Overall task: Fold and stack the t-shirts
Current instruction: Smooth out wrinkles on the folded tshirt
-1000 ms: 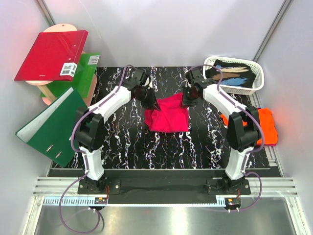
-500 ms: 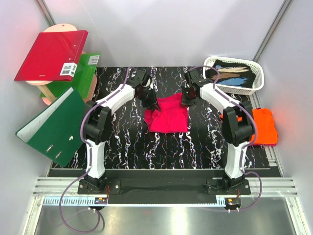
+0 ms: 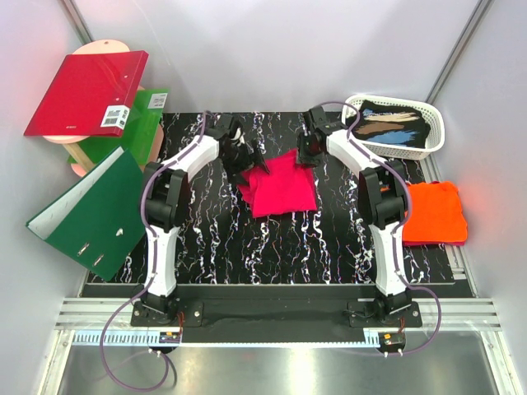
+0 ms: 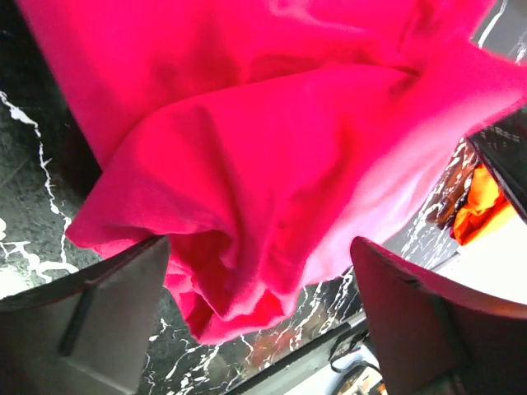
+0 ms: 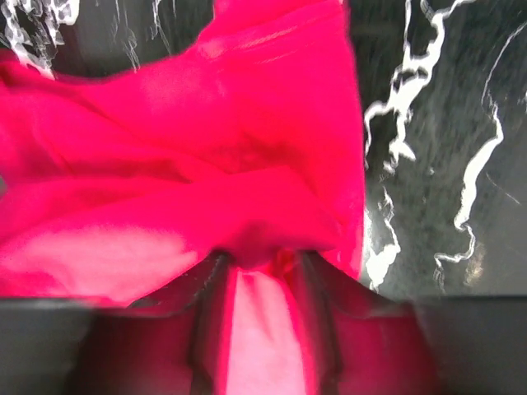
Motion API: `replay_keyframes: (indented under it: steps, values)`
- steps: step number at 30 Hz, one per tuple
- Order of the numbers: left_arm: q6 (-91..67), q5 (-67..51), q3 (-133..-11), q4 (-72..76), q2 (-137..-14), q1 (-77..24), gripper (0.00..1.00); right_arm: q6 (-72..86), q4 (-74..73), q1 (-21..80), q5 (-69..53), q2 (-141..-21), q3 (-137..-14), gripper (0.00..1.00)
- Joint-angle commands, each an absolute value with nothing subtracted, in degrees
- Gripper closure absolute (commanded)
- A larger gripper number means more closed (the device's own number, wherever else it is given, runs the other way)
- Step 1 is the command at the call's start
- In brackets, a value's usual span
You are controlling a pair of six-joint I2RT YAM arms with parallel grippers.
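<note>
Top view: the magenta t-shirt [image 3: 280,188] lies rumpled on the surface [image 3: 272,247], between the left pincer [image 3: 244,162] and the right pincer [image 3: 305,156]. The orange t-shirt [image 3: 435,212] is well apart, beyond the right one. Left wrist view: jaws wide, holding nothing, cloth just ahead. Right wrist view: blurred, cloth between the jaws, grip cannot be told. Judged light, limp and prone to slump, so take it by corners or hem.

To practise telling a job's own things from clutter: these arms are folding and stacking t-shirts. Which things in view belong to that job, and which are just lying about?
Belong to the job:
- pink t-shirt, mid-table
- orange t-shirt, at the right edge
- white basket, far right corner

Just lying about:
- red binder
- open green binder
</note>
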State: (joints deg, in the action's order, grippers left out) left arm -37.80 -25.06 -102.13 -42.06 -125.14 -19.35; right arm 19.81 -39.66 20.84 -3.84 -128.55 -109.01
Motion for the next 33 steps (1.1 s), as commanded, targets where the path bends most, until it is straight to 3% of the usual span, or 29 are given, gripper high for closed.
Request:
replay_keyframes:
  steps: [1, 2, 4, 18, 24, 33]
  values:
    - [-36.39, -26.45, -104.07, -42.1, -123.84, -19.07, 0.01, 20.65, -41.04, 19.69, -1.06, -130.95, -114.25, 0.34]
    - [-36.21, -26.72, -103.63, -42.01, -123.23, -19.07, 0.01, 20.65, -41.31, 19.77, -0.79, -131.04, -114.26, 0.15]
    - [-35.6, -26.63, -101.18, -41.92, -120.42, -18.99, 0.01, 20.57, -41.4, 19.78, -0.27, -129.21, -113.3, 0.01]
    - [-34.89, -19.96, -89.65, -41.31, -107.67, -18.37, 0.01, 20.3, -39.04, 18.55, -7.53, -119.62, -109.51, 0.0]
    - [-36.3, -19.25, -88.68, -40.7, -111.88, -17.67, 0.01, 23.99, -36.91, 18.72, -20.55, -122.69, -113.19, 0.07]
    - [-37.7, -19.16, -97.18, -38.5, -119.7, -17.32, 0.04, 23.12, -36.83, 18.72, -21.27, -120.15, -110.13, 0.08]
